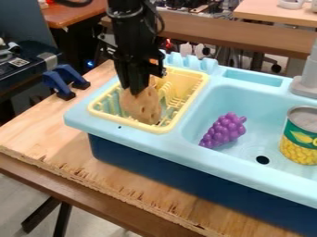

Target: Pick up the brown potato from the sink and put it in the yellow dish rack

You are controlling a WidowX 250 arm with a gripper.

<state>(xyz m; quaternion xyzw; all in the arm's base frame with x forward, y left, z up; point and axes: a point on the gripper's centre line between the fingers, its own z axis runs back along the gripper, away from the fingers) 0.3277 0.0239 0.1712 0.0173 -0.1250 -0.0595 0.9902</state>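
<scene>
You are looking down on a pale plywood board (37,134), its near edge rough and splintered, running from the left side of the frame down to the bottom right. A darker brown plank (80,187) lies along that edge, with dark legs (46,214) and grey floor (18,196) at the lower left. In the room behind you have a reddish-brown table (80,10) at the upper left, a long brown beam (248,34) across the upper right, a lighter tabletop (278,11) in the top right corner, and dark equipment (25,60) at the left edge. A blue clamp (60,83) with black feet sits on the board at the upper left, near the sink's left end. The toy sink (158,140), light blue on top and dark blue below, takes up the middle and right. Its basin, right of centre, holds a bunch of purple grapes (223,131) lying tilted, and at the right edge an upright can (301,139) with a green and yellow label; a dark round drain hole (263,159) lies between them, lower down. A grey faucet (306,85) stands at the upper right. Your arm (127,39) comes in from the top edge, and your gripper (137,88), left of centre, is pinching a tan, dark-spotted piece (141,106) by its top, upright inside the yellow rack (193,98). The rack's rim surrounds that piece, with the grapes well apart to the right.
</scene>
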